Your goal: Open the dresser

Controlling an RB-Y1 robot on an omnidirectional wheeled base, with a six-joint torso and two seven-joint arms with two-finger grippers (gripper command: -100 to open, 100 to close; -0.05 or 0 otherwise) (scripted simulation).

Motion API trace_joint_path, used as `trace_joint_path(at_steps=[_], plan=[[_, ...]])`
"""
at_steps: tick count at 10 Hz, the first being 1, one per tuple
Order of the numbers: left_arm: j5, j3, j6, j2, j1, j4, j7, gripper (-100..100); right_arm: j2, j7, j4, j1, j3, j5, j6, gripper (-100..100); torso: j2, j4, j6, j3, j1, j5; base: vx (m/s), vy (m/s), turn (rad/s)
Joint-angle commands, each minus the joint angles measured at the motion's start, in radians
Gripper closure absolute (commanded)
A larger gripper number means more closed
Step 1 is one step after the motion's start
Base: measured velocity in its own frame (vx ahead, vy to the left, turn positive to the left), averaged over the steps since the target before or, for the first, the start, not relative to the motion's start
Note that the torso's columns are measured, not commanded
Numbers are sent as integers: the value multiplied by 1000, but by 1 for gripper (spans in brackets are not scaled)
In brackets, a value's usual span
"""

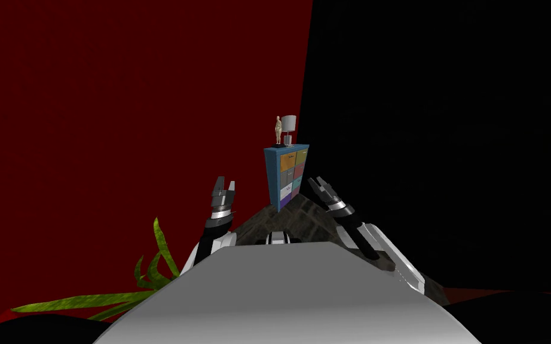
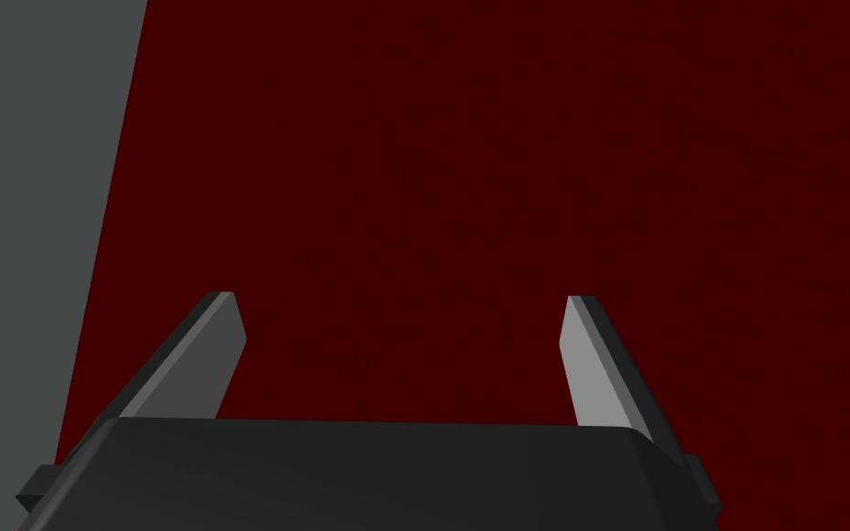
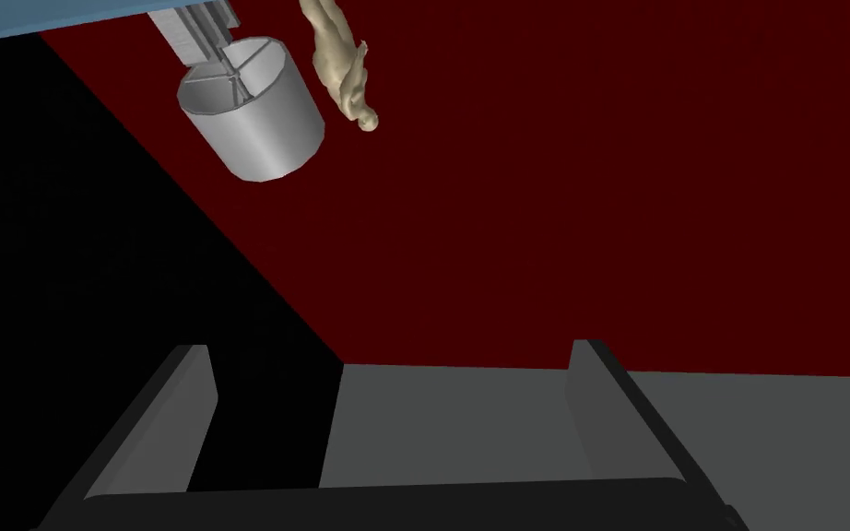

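Against the dark red wall (image 1: 119,107), right where it meets a black area (image 1: 447,149), stands the blue dresser (image 1: 286,176). It has coloured drawer fronts in 2 columns, and from this far off they look flush. On its top sit a lamp (image 1: 289,125) with a pale shade and, just beside it, a tan figurine (image 1: 278,129). The dresser is well ahead of both arms, between them in the head view, on a dark patterned floor (image 1: 307,215).

The left gripper (image 1: 225,182) is raised with its 2 fingers (image 2: 220,350) spread and nothing between them. The right gripper (image 1: 318,180) is likewise released, its fingers (image 3: 598,396) wide apart; its camera looks toward the lamp and figurine. Long green plant leaves (image 1: 149,280) lie low at my left.
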Motion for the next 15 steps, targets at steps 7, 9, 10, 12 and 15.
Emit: trace_joint_path(at_steps=[7, 9, 10, 12, 15], plan=[[0, 0, 0, 0, 0, 0, 0, 0, -101, 120, 20, 2, -69, 216, 68, -100, 1, 0, 0, 0, 0, 0, 46, 2, 71], [0, 0, 0, 0, 0, 0, 0, 0, -122, 146, 27, 1, -83, 267, 83, -100, 1, 0, 0, 0, 0, 0, 49, -1, 79], [0, 0, 0, 0, 0, 0, 0, 0, -144, 173, 34, 0, -96, 297, 99, -100, 0, 0, 0, 0, 0, 0, 84, -9, 186], [0, 0, 0, 0, 0, 0, 0, 0, -165, 199, 42, -2, -108, 353, 114, -100, 0, 0, 1, 0, 0, 0, 61, -10, 85], [0, 0, 0, 0, 0, 0, 0, 0, -185, 224, 52, -5, -119, 407, 130, -100, 1, 0, 0, 1, 0, 0, 48, -8, 99]])
